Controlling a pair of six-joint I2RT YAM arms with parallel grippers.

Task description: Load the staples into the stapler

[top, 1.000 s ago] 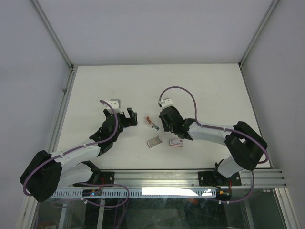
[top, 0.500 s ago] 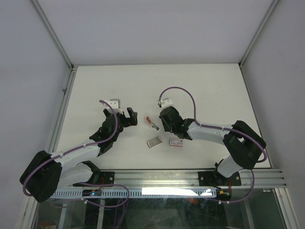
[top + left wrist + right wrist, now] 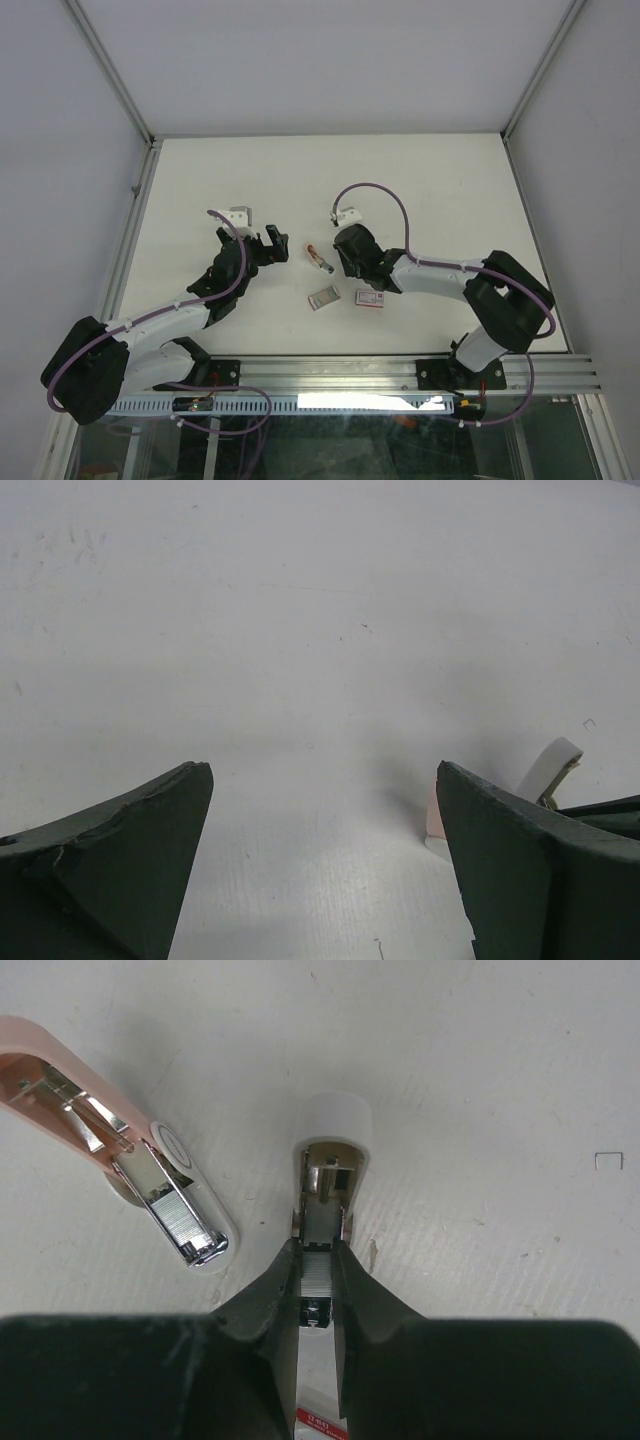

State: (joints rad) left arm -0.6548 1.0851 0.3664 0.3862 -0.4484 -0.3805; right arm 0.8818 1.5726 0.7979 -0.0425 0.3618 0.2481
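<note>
The pink stapler [image 3: 320, 257] lies open on the table between the arms. In the right wrist view its pink lid [image 3: 60, 1075] with the metal pusher [image 3: 175, 1210] lies to the left, and its white-tipped base with the open channel [image 3: 325, 1165] points down to the right. My right gripper [image 3: 318, 1255] is shut on a silvery strip of staples [image 3: 317, 1272] at the near end of a second, white stapler. The white box with a red label [image 3: 372, 298] and the grey tray [image 3: 322, 298] lie nearer the arm bases. My left gripper [image 3: 274, 243] is open and empty, left of the stapler.
A single loose staple [image 3: 608, 1160] lies on the table right of the stapler. The left wrist view shows bare white table between my open fingers [image 3: 140, 850] and an edge of the stapler [image 3: 555, 765] at the right. Grey walls enclose the table.
My right gripper has edged slightly left toward the stapler. The left arm has barely moved.
</note>
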